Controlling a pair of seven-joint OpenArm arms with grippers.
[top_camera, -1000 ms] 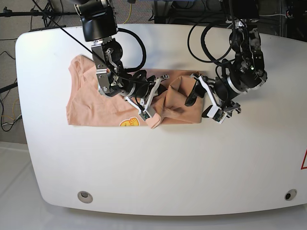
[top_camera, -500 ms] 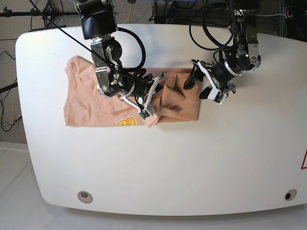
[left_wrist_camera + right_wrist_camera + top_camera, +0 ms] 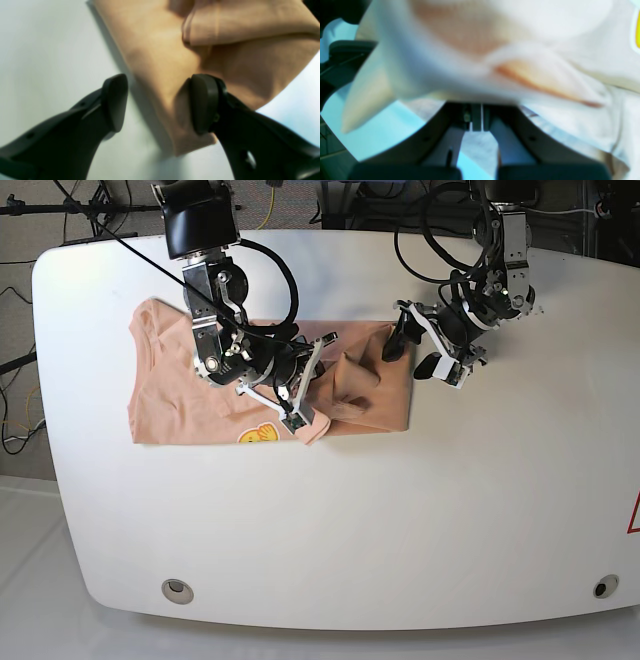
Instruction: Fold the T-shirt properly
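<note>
The salmon-pink T-shirt (image 3: pixel 180 380) lies partly folded and rumpled on the white table (image 3: pixel 350 520), its yellow smiley print (image 3: pixel 258 436) near the front hem. My right gripper (image 3: pixel 303 418) is shut on a bunched fold of the T-shirt (image 3: pixel 470 62) at its front edge; in the right wrist view, blurred cloth hides the fingertips. My left gripper (image 3: pixel 412 356) stands open over the shirt's right edge. In the left wrist view that edge of the T-shirt (image 3: pixel 160 57) runs between the two fingers (image 3: pixel 115 102), with one finger over the cloth and nothing pinched.
The table's back edge lies just behind both arms, with black cables (image 3: pixel 430 240) hanging there. Two round fittings (image 3: pixel 177 589) sit near the front edge. A red mark (image 3: pixel 634 515) shows at the far right.
My right gripper has dragged the held fold and the whole shirt a little to the left. My left gripper, still open, has moved down and back toward the shirt's right edge.
</note>
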